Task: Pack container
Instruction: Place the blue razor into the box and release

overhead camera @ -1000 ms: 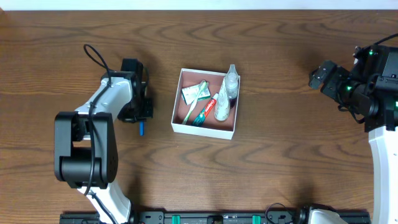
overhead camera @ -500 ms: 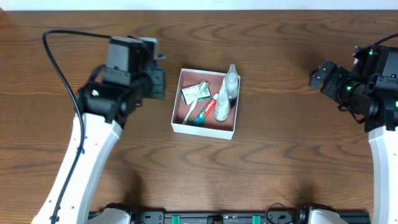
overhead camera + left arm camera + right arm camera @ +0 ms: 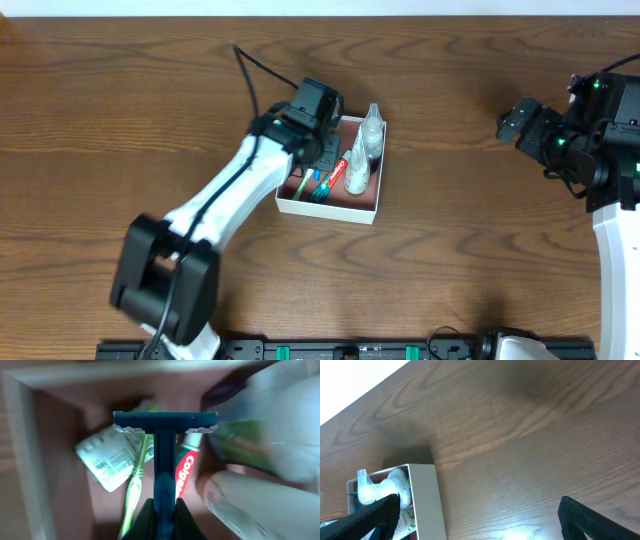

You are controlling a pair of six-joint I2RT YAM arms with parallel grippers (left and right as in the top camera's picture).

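1. White-walled container [image 3: 326, 207] sits mid-frame in the overhead view on the desk [image 3: 470, 260]. It holds a toothpaste tube [image 3: 184, 472], a green toothbrush [image 3: 134, 485] and a clear bottle [image 3: 372, 128].
2. Left fingers [image 3: 149, 516], over its upper-left part, pinch a blue razor [image 3: 165, 450] by the handle.
3. Right fingers [image 3: 370, 516], near the right edge, gape wide and grip nothing.

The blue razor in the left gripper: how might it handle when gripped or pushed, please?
Likely stiff and light: the blue razor looks like thin plastic. Its wide head should stop rolling. Pinched by its handle in the left gripper, it might swivel.
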